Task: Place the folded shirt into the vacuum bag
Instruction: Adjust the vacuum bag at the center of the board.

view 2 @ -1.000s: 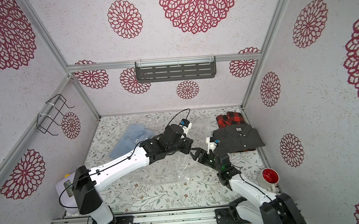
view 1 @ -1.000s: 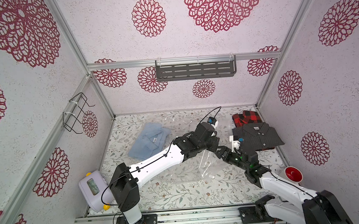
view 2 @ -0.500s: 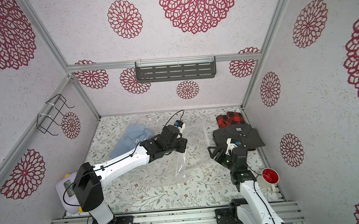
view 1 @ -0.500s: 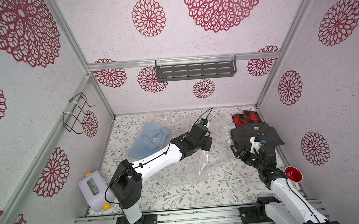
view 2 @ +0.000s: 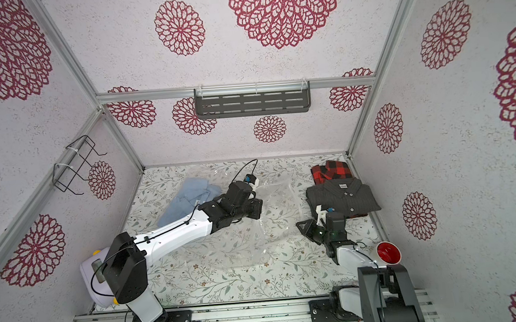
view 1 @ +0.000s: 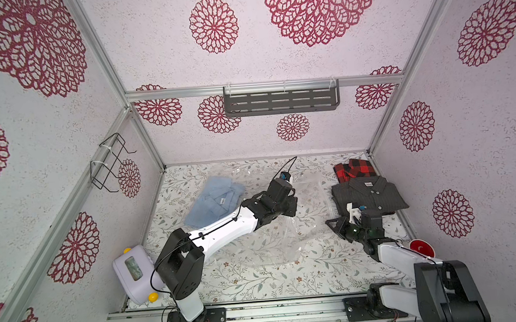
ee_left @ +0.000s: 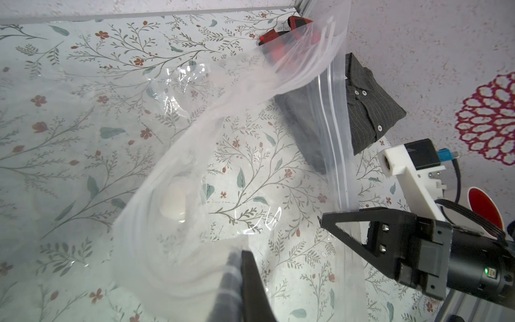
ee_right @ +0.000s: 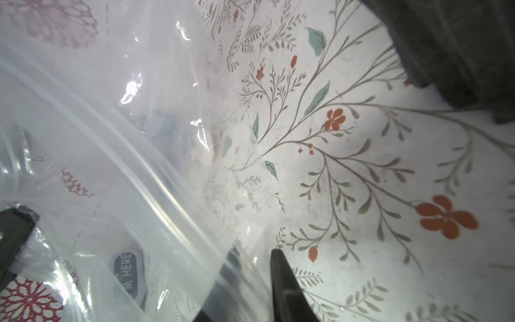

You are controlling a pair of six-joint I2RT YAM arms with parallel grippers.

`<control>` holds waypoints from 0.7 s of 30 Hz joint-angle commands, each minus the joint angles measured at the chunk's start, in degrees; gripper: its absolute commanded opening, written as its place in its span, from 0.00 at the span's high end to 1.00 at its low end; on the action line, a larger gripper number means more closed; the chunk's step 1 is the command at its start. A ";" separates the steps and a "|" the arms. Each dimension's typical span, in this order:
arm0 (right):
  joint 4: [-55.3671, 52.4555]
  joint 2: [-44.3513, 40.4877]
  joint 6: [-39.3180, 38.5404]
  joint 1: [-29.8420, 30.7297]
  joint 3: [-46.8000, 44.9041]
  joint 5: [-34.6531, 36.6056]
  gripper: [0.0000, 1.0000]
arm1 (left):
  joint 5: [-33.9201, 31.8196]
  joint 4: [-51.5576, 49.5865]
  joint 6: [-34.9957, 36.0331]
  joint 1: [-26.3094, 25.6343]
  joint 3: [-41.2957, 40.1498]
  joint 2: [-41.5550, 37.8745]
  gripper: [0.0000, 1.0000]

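Note:
The clear vacuum bag (view 1: 274, 238) (view 2: 271, 229) lies crumpled across the middle of the floral table. My left gripper (view 1: 288, 210) (ee_left: 239, 253) is shut on the bag's upper lip and holds it raised, so the mouth gapes toward the right. My right gripper (view 1: 332, 223) (ee_right: 255, 255) is closing on the vacuum bag's zipper edge (ee_left: 337, 156), low by the table. The folded shirt (view 1: 371, 195) (ee_left: 370, 103), dark grey pinstripe, lies just beyond the right gripper against the right wall, untouched. A whitish round valve (ee_left: 172, 203) shows through the plastic.
A red plaid shirt (view 1: 355, 169) lies behind the dark one. A light blue shirt (view 1: 216, 202) lies at the left under the left arm. A lavender device (view 1: 132, 270) sits at the front left, a red cup (view 1: 421, 248) at the front right. Walls close in on three sides.
The right gripper, open before, has come down at the bag's mouth and is closing on its zipper edge. The left gripper has drawn the upper lip slightly left.

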 commanded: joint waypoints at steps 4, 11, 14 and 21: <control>15.33 10.53 4.61 5.04 4.77 -2.31 0.94 | -4.23 -3.82 -2.27 3.74 -1.44 -3.61 1.00; 24.08 25.77 9.18 13.03 15.07 -2.10 0.94 | -7.42 -7.34 -2.50 8.45 -3.96 -7.02 1.00; 25.22 32.40 10.34 15.69 21.31 -2.76 0.93 | -7.25 -7.55 -2.32 10.63 -4.80 -7.90 1.00; 13.47 28.04 3.92 14.20 23.88 1.96 0.62 | -2.61 -8.19 -2.81 11.39 -2.75 -5.23 1.00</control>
